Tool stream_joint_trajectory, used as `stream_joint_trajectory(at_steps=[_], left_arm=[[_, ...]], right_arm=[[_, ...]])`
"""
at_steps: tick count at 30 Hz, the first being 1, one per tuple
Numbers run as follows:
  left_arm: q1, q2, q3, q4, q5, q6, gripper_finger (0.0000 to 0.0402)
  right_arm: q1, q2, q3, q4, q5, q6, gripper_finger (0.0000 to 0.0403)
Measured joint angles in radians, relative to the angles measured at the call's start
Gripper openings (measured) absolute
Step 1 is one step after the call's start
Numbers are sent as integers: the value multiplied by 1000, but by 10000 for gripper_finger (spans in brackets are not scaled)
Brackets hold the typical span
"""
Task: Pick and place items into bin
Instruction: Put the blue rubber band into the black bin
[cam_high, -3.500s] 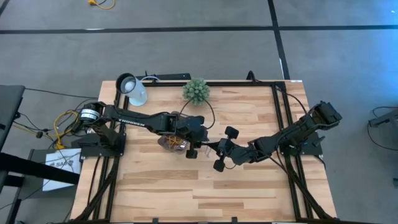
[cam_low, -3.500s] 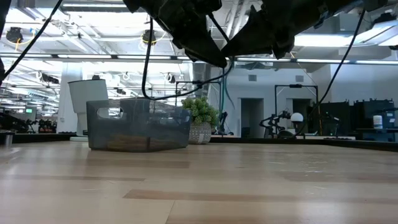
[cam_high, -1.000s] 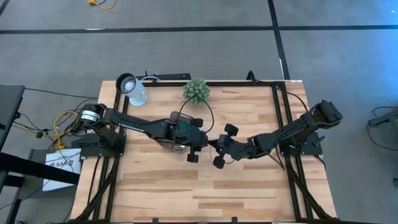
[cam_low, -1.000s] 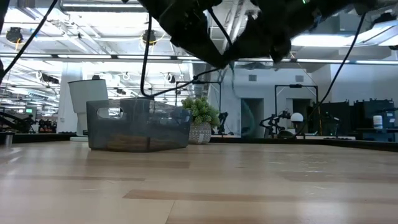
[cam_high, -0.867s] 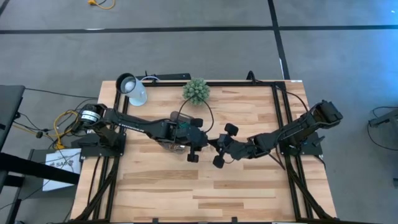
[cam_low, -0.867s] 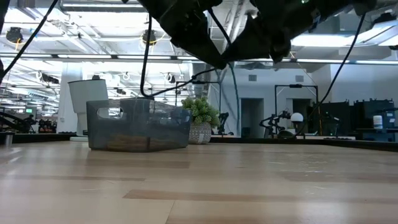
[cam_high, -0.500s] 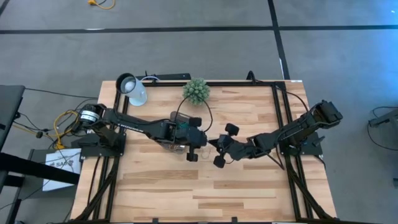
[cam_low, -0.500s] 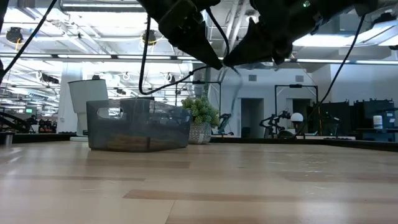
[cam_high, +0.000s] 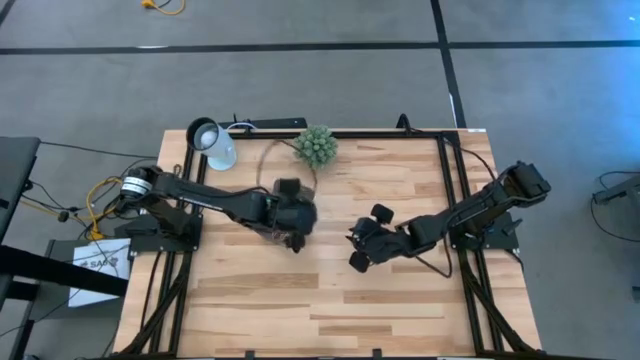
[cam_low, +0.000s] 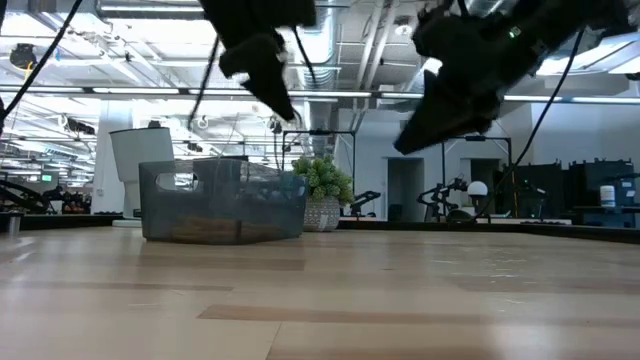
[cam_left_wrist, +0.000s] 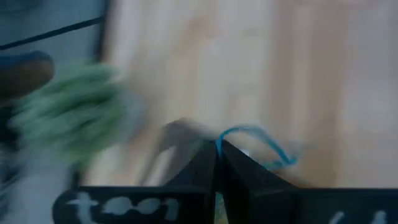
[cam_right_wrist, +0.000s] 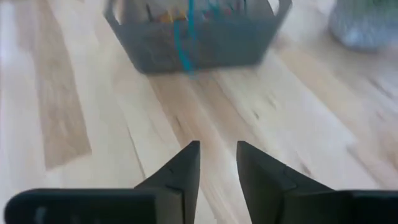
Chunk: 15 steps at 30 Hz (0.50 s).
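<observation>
A: We had the left pincer (cam_high: 296, 240) just left of the frame's middle in the overhead view, clenched on a teal loop (cam_left_wrist: 255, 142). Our wrist camera showed the band curling out from the pinched fingertips.

B: We pinched only its end, so the rest drooped freely. That suited a floppy thing being carried.

A: And the bin (cam_low: 222, 201)? From desk height we saw it left of centre, standing on the desk (cam_low: 400, 290), with a coloured layer of loops along its bottom.

B: Overhead, our left arm covered it almost entirely, reaching out low from the left edge with the wrist above the bin. We judged the drop was close.

A: The right pincer (cam_right_wrist: 217, 163) hung right of centre, released, fingers parted with nothing between them.

B: It pointed at the bin, and we caught the teal strand dangling in front of the dark wall (cam_right_wrist: 186, 37).

A: The right arm stretched in from the right edge, elbow bent, clear of the left.
</observation>
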Motion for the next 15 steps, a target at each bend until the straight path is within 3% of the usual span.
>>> stream_joint_trajectory(at_steps=[4,7,12,15], left_arm=[[-18,-80,26,-157,-211,-96,0],[-12,-150,26,-239,-284,-137,0],[43,-225,-37,-291,-234,-197,0],[102,-254,-132,-211,-94,-146,0]], right_arm=[[16,30,-1,-64,9,83,102],[31,82,0,-65,10,113,102],[54,183,-1,-45,8,148,102],[61,229,3,-19,9,214,102]])
